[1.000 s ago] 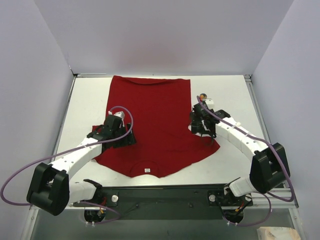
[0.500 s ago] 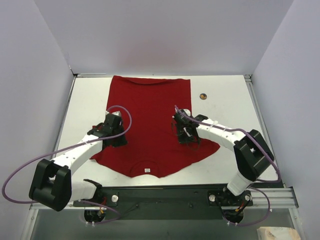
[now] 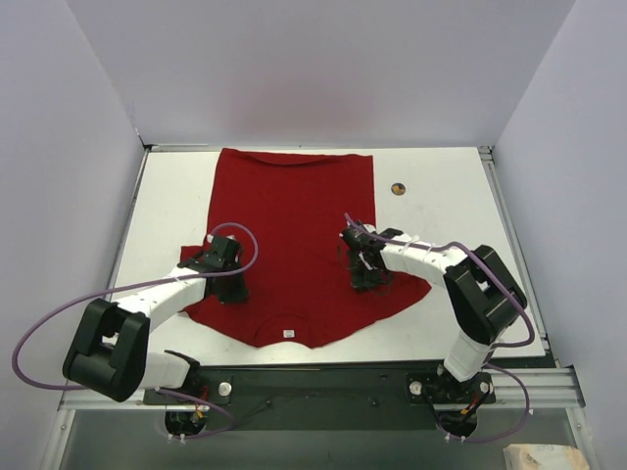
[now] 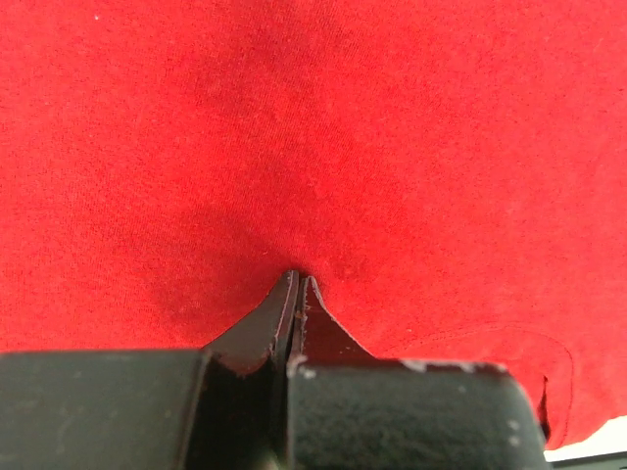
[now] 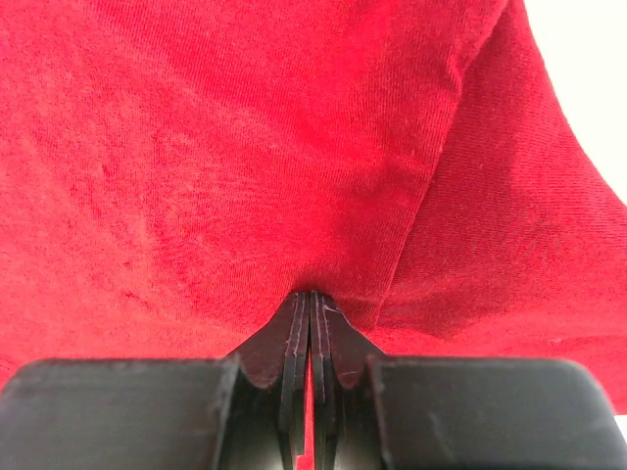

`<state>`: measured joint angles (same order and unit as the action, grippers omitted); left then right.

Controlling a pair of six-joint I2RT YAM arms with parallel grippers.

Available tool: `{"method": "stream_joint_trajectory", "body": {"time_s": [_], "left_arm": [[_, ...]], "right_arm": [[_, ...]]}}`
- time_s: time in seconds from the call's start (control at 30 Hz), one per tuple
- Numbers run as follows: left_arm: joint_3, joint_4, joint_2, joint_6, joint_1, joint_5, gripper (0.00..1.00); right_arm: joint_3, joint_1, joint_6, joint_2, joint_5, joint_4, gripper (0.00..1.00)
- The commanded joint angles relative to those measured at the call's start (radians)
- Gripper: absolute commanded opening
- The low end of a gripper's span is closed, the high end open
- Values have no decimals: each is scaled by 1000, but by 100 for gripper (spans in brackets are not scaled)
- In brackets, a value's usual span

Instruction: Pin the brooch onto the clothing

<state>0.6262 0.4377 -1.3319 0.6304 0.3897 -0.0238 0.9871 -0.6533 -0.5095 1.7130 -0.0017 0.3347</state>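
Observation:
The clothing [image 3: 294, 215], a deep-red T-shirt, lies flat on the white table [image 3: 446, 211] with its collar toward the arms. The brooch [image 3: 397, 188], a tiny golden round badge, rests on the bare table just right of the shirt, far from both grippers. My left gripper [image 3: 227, 286] is down on the shirt's left side, near the sleeve. In the left wrist view its jaws [image 4: 297, 279] are shut, tips nipping the red fabric. My right gripper [image 3: 364, 278] is down near the right sleeve seam, jaws [image 5: 313, 297] shut on a pucker of cloth.
A small white label [image 3: 289, 334] marks the collar at the near hem. Pale walls close in the table at the back and both sides. The right sleeve [image 3: 411, 289] spreads toward the right arm. A black rail [image 3: 323, 382] runs along the near edge.
The right arm swung left from beside the brooch onto the shirt. The left gripper slid slightly nearer. Both grippers went from open to shut on the fabric.

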Motion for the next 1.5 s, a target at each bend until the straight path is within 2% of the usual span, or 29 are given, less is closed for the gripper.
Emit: {"method": "stream_joint_trajectory", "body": {"time_s": [0.0, 0.43, 0.6, 0.77, 0.93, 0.97, 1.03, 1.07, 1.13, 1.17, 1.2, 1.23, 1.27, 1.3, 1.37, 1.47], "left_arm": [[-36, -43, 0, 31, 1, 48, 0], [-102, 19, 106, 75, 37, 36, 0], [-154, -24, 142, 100, 48, 41, 0], [-79, -31, 183, 71, 48, 44, 1], [19, -43, 261, -6, 48, 41, 17], [45, -48, 270, -12, 46, 39, 24], [69, -72, 299, -32, 46, 50, 31], [78, -85, 309, -37, 46, 56, 40], [93, -129, 330, -55, 46, 80, 52], [101, -145, 336, -60, 46, 90, 59], [112, -157, 339, -64, 46, 99, 73], [121, -186, 342, -76, 46, 110, 76], [131, -195, 338, -83, 44, 114, 79], [142, -203, 332, -89, 46, 123, 85], [185, -228, 304, -104, 44, 134, 86], [260, -229, 240, -110, 44, 145, 89]], "right_arm": [[-54, 23, -11, -7, 9, 44, 0], [-119, 40, -23, -53, -27, 79, 0], [-128, 47, -17, -64, -20, 86, 0], [-67, 66, 0, -140, -30, 90, 0], [11, 87, 32, -252, -44, 87, 1], [33, 92, 38, -291, -47, 83, 2], [48, 112, 49, -328, -47, 75, 4], [51, 122, 54, -369, -58, 66, 7], [44, 165, 55, -410, -84, 34, 18], [38, 181, 60, -452, -104, 17, 28], [21, 199, 63, -472, -121, -15, 35], [13, 217, 63, -490, -148, -31, 43], [7, 253, 62, -522, -159, -42, 56], [-2, 268, 62, -533, -170, -61, 63], [-2, 311, 60, -555, -185, -71, 81], [5, 342, 62, -558, -204, -71, 87]]}}
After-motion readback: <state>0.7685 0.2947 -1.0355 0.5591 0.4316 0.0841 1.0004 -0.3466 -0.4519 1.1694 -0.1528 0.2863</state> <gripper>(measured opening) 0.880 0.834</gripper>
